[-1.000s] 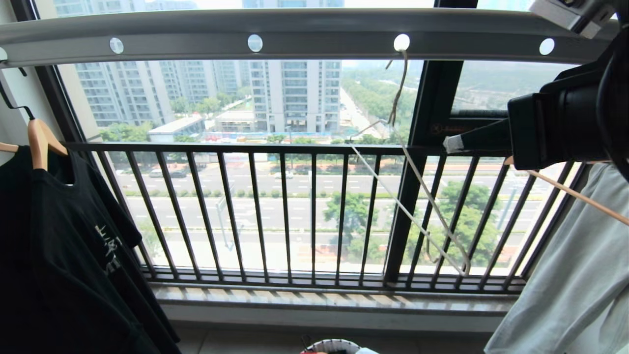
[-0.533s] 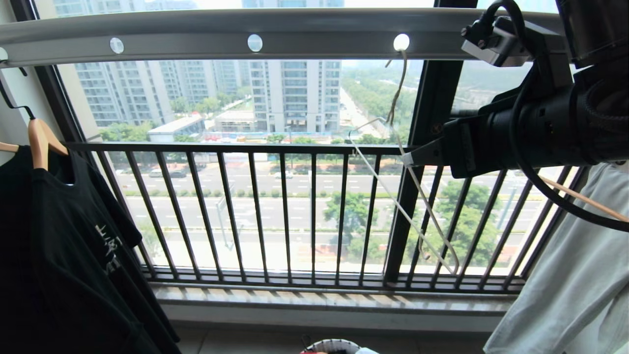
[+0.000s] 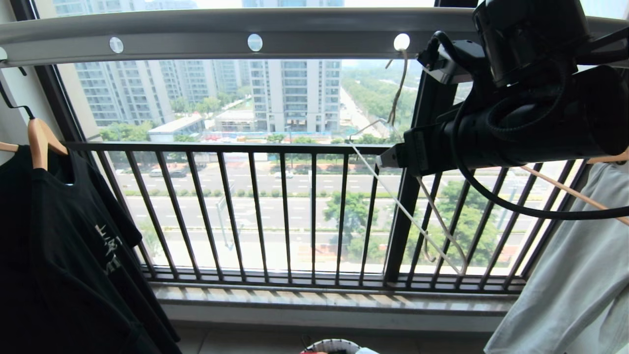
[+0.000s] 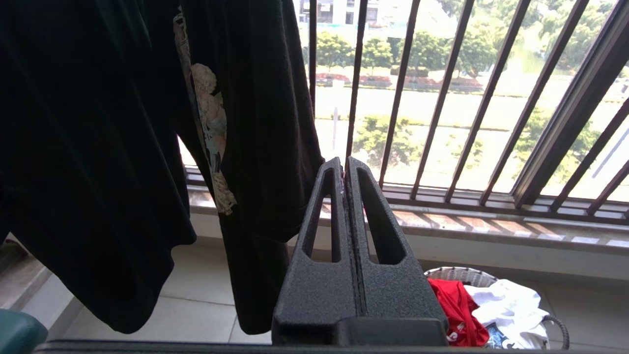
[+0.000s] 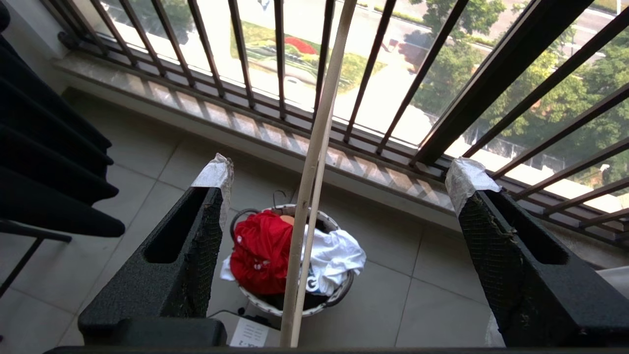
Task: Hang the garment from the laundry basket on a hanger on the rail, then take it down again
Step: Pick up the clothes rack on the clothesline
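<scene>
Hanging between the spread right gripper (image 5: 339, 169), the hanger (image 5: 314, 147).

The right gripper (image 5: 339, 172) has 2 black, rough-textured fingers (image 5: 182, 246), each wedge-shaped with a hollow slot along its side and a wrap of crinkled white tape at its tip. Behind the fingers, the arm (image 3: 530, 128) is a thick black cylinder with ribbed rings; a black cable loops beneath it and a grey-faced block sits above. The left gripper (image 4: 346, 167) carries 2 matching black pebbled fingers, each with 1 long cut-out, no tape.
</scene>
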### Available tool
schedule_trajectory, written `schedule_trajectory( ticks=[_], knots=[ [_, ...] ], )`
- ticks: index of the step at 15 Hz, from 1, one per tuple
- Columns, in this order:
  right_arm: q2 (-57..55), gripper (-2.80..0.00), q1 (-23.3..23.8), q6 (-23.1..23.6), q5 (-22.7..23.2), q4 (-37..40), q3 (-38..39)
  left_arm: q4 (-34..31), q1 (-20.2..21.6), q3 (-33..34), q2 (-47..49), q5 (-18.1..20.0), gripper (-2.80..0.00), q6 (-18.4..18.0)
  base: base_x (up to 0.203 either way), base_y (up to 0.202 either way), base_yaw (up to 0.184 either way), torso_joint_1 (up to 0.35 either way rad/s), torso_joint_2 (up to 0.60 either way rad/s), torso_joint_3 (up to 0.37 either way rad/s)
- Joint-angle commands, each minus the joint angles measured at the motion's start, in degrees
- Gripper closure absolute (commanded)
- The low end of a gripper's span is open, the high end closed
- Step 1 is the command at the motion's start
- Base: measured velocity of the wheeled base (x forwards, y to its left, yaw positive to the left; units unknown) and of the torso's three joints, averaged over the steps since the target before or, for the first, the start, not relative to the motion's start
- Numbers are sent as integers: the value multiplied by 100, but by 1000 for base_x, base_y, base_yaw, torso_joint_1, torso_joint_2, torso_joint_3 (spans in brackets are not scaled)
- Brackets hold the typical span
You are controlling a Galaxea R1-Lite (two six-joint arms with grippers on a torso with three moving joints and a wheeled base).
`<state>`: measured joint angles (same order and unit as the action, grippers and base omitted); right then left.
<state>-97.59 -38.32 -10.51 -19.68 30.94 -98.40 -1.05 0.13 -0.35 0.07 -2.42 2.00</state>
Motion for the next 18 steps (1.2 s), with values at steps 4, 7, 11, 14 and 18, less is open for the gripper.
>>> schedule_trajectory(
  ticks=[4,7,11,14,18],
  knots=[
    [-263,-280,8,-92,-290,8,14,-1,4,0,1,-4,0,2,0,0,0,0,0,0],
    [-368,-280,17,-93,-387,-1,14,-1,3,0,1,-4,0,2,0,0,0,0,0,0],
    [-578,-280,17,-83,-738,-46,23,-1,4,0,1,-4,0,2,0,0,0,0,0,0],
    [-630,-280,26,-66,-756,-150,23,-1,4,0,1,-4,0,2,0,0,0,0,0,0],
    [-630,-280,26,-30,-783,-150,23,-1,4,0,1,-4,0,2,0,0,0,0,0,0]
  ],
)
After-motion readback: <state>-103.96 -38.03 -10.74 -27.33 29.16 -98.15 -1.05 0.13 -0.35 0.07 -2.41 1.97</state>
